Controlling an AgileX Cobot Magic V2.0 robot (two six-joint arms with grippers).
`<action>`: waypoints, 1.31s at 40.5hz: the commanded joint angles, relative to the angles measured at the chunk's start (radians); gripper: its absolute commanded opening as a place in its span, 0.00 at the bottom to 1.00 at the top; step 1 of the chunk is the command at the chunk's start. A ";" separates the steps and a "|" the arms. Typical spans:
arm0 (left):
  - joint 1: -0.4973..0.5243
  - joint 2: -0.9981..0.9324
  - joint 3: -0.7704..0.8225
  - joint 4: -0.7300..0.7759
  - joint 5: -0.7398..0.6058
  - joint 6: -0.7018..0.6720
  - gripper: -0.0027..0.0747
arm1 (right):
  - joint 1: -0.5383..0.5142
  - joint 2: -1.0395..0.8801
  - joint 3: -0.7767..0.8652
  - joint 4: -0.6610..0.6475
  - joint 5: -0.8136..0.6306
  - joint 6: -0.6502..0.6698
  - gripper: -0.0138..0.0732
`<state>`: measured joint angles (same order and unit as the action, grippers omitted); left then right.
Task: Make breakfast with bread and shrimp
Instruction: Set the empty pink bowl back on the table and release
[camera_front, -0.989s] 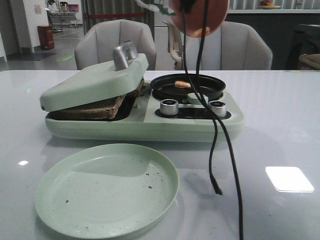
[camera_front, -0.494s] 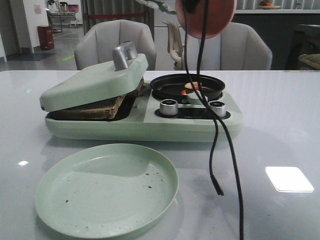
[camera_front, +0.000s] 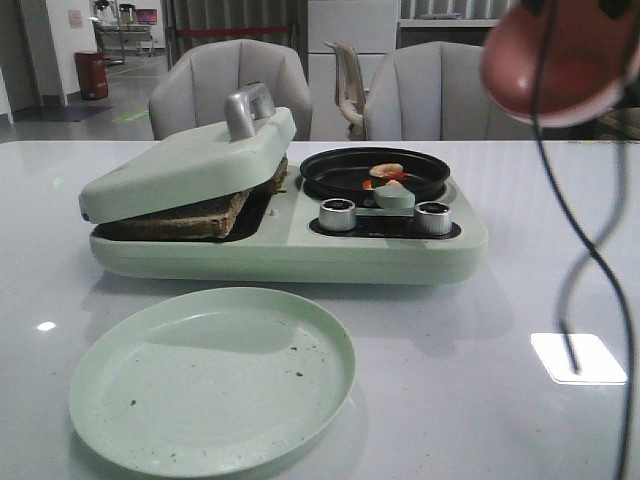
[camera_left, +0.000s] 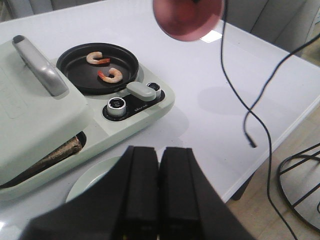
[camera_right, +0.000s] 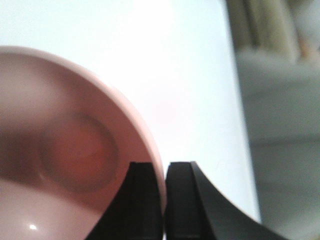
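Observation:
Two shrimp (camera_left: 105, 67) lie in the round black pan (camera_left: 97, 70) of the pale green breakfast maker (camera_front: 290, 250); they also show in the front view (camera_front: 385, 176). Bread (camera_front: 185, 215) sits under the tilted green lid (camera_front: 190, 165) on the maker's left side; its dark crust edge shows in the left wrist view (camera_left: 55, 155). My right gripper (camera_right: 164, 200) is shut on the rim of a pink bowl (camera_right: 65, 150), held high at the right in the front view (camera_front: 565, 60). My left gripper (camera_left: 159, 200) is shut and empty above the table's near edge.
An empty pale green plate (camera_front: 212, 378) lies in front of the maker. Black cables (camera_front: 590, 260) hang from the right arm over the table's right side. Two knobs (camera_front: 338, 213) and a green pan handle (camera_front: 395, 196) face front. Chairs (camera_front: 235, 85) stand behind the table.
The pink bowl has moved from above the pan to the right with the right gripper. A shrimp fell from it, so the pan now holds two shrimp. The cables swung right.

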<state>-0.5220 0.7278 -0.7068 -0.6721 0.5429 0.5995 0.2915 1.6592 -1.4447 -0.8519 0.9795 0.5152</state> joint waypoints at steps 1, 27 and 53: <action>-0.008 -0.004 -0.031 -0.028 -0.052 0.001 0.16 | -0.120 -0.123 0.100 0.162 -0.082 -0.095 0.21; -0.008 -0.004 -0.031 -0.028 -0.052 0.001 0.16 | -0.586 -0.075 0.412 1.101 -0.346 -0.683 0.21; -0.008 0.008 -0.031 -0.031 -0.050 0.001 0.16 | -0.586 -0.019 0.401 1.119 -0.359 -0.683 0.69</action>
<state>-0.5220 0.7362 -0.7068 -0.6721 0.5454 0.5995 -0.2909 1.7094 -1.0114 0.2485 0.6313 -0.1606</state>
